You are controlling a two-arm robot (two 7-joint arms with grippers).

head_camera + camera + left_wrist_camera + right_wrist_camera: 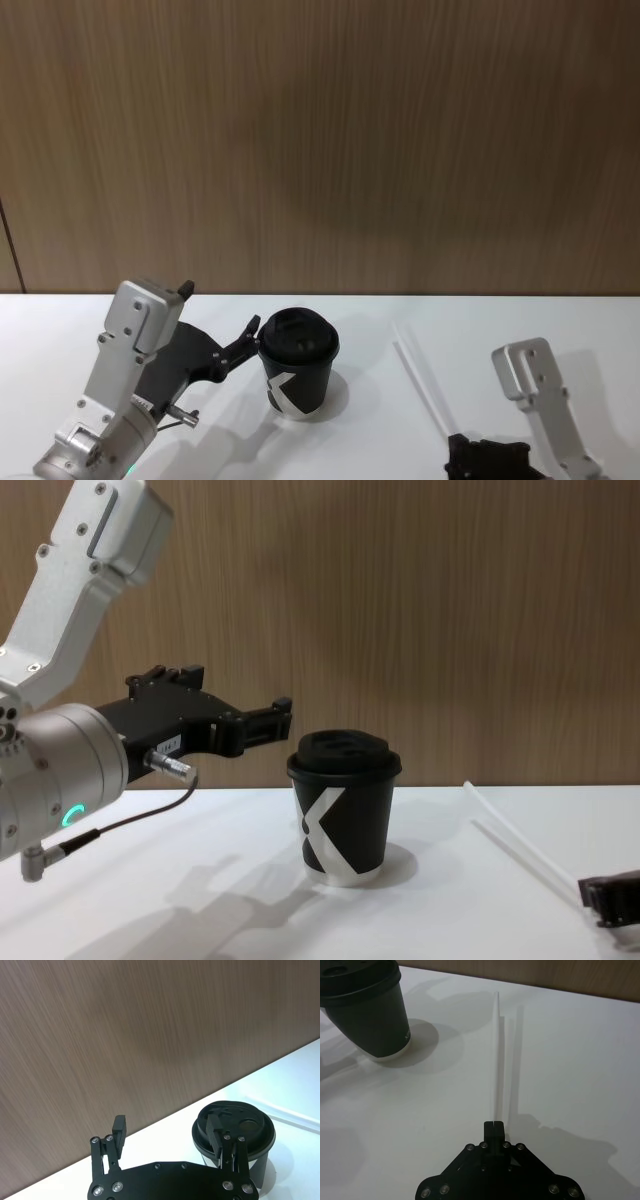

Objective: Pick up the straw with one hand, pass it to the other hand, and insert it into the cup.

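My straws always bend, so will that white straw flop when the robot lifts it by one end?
Probably not: pinched at one end by the right end effector, the straw runs straight, so it seems fairly stiff. It looks thin, so likely light, and hard squeezing might crush it.

Four cams, one table [360,445].
Head: high, fwd/down. Chest: low, side-on. Wrists: close-up, low. All share cup [310,385].

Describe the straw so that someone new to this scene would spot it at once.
On the white table before the wood wall, look right of the black cup. The straw is a thin white stick running from the right gripper toward the wall, the only long pale thing there.
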